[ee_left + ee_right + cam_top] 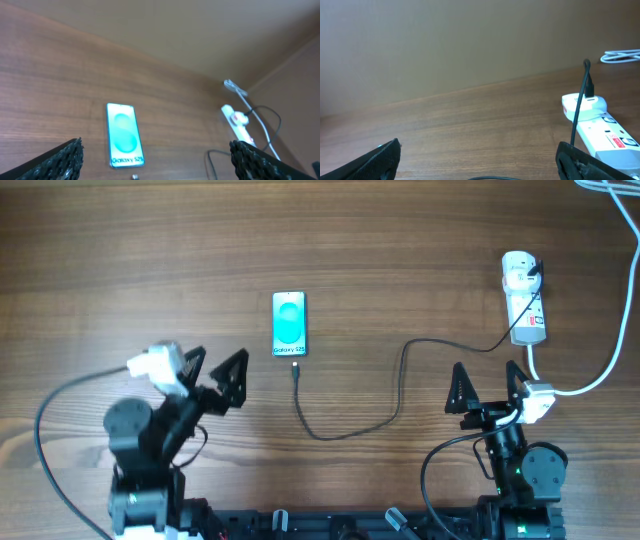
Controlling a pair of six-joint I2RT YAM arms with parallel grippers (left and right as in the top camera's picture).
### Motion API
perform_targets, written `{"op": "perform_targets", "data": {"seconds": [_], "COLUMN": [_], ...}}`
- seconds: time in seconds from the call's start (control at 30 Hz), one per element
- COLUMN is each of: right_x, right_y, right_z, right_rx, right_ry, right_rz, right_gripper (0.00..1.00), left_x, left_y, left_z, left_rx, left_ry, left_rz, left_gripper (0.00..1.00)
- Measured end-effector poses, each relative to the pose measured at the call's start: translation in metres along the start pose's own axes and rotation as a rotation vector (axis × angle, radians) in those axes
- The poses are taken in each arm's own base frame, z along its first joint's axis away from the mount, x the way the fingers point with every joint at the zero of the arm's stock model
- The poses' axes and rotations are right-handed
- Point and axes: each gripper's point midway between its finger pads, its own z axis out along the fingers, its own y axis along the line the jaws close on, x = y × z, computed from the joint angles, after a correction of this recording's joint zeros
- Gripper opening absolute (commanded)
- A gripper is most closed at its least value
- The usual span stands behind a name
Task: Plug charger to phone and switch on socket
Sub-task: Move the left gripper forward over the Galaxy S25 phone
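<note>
While the left hand (215,370) and right hand (487,378) gaped empty, the charger (401,385) seemed limp, light; best pinched at its stiff tip, just ahead of the left hand.

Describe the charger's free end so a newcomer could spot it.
On the wooden table, find the turquoise-screened phone near the middle. Just off its white-banded end, toward the robot, lies the charger's small black plug tip. Its cable is thin and black, unlike the thick white lead at the right.
</note>
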Motion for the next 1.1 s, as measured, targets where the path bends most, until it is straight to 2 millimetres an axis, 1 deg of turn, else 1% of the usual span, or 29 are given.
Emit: {"op": "perform_targets", "data": {"seconds": [0.07, 0.13, 0.27, 0.37, 0.4, 0.43, 0.5, 0.53, 0.6, 0.73, 1.1], "right_x": [0.000, 0.000, 0.000, 0.000, 0.000, 0.000, 0.000, 0.000, 0.000, 0.000, 0.000], "right_y": [0.000, 0.000, 0.000, 0.000, 0.000, 0.000, 0.000, 0.000, 0.000, 0.000, 0.000], "right_z": [0.000, 0.000, 0.000, 0.000, 0.000, 0.000, 0.000, 0.000, 0.000, 0.000, 0.000], "right_rx": [0.000, 0.000, 0.000, 0.000, 0.000, 0.000, 0.000, 0.000, 0.000, 0.000, 0.000], "right_ry": [-0.001, -0.001, -0.001, -0.001, -0.001, -0.001, -0.001, -0.001, -0.001, -0.001, -0.001], "right_rz": [0.000, 0.000, 0.000, 0.000, 0.000, 0.000, 0.000, 0.000, 0.000, 0.000, 0.000], "right_gripper": [1.00, 1.00, 1.00, 1.00, 1.00, 1.00, 1.00, 1.00, 1.00, 1.00, 1.00], "left_x": [-0.003, 0.000, 0.010, 0.014, 0.015, 0.020, 0.028, 0.036, 0.051, 0.066, 0.064], "left_y": [-0.005, -0.011, -0.029, -0.045, -0.047, -0.053, -0.054, -0.052, -0.045, -0.033, -0.034], "left_z": [0.011, 0.024, 0.053, 0.073, 0.076, 0.089, 0.097, 0.103, 0.109, 0.117, 0.120], "left_rx": [-0.013, -0.033, -0.088, -0.126, -0.132, -0.161, -0.184, -0.205, -0.234, -0.273, -0.269], "left_ry": [0.060, 0.137, 0.281, 0.334, 0.339, 0.362, 0.384, 0.407, 0.451, 0.495, 0.482], "left_rz": [0.002, 0.016, 0.092, 0.173, 0.189, 0.237, 0.266, 0.282, 0.300, 0.308, 0.307], "left_gripper": [1.00, 1.00, 1.00, 1.00, 1.00, 1.00, 1.00, 1.00, 1.00, 1.00, 1.00]}}
